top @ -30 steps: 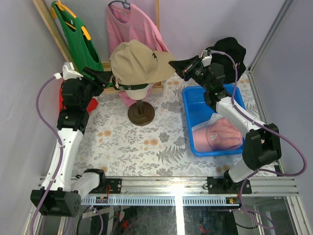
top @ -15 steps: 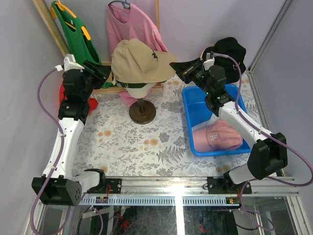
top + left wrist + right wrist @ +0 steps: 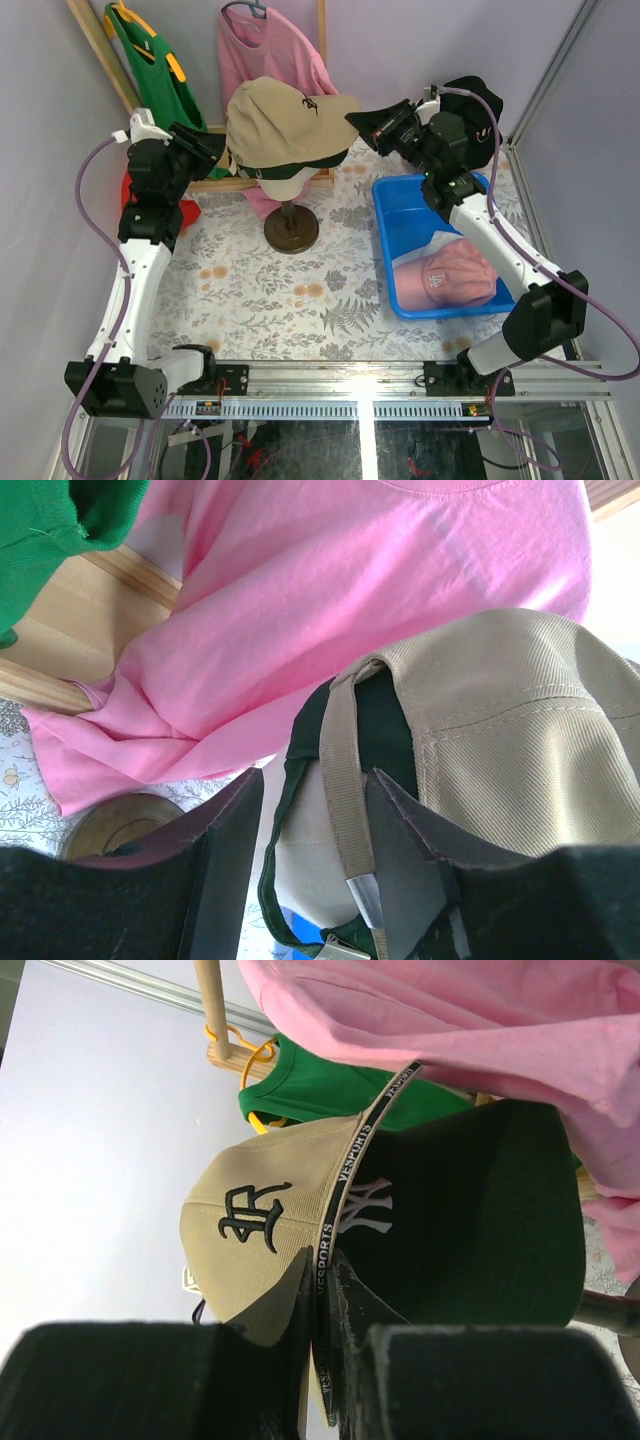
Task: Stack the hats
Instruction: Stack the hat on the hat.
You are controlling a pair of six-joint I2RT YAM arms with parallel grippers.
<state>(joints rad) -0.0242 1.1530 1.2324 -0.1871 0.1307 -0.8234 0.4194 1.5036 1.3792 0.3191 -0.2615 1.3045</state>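
Observation:
A tan baseball cap (image 3: 280, 115) sits on top of a dark green cap (image 3: 312, 160) and a white cap (image 3: 285, 183) on the mannequin head. My right gripper (image 3: 368, 122) is shut on the tan cap's brim; in the right wrist view it (image 3: 322, 1290) pinches the brim edge of the tan cap (image 3: 260, 1220), with the green cap (image 3: 470, 1220) beside it. My left gripper (image 3: 222, 152) is at the back of the caps. Its jaws (image 3: 310, 820) stand apart around the tan strap (image 3: 345, 770) and the green cap's rear edge (image 3: 380, 720). A black bucket hat (image 3: 470, 98) lies behind the right arm.
A blue bin (image 3: 400, 215) at the right holds a pink cap (image 3: 445, 275). The mannequin's round wooden base (image 3: 290, 230) stands mid-table. A pink T-shirt (image 3: 270, 50) and a green T-shirt (image 3: 150, 65) hang on a wooden rail at the back.
The left gripper has come in to the back of the caps and its jaws have narrowed. The right gripper has carried the tan cap's brim up and back a little.

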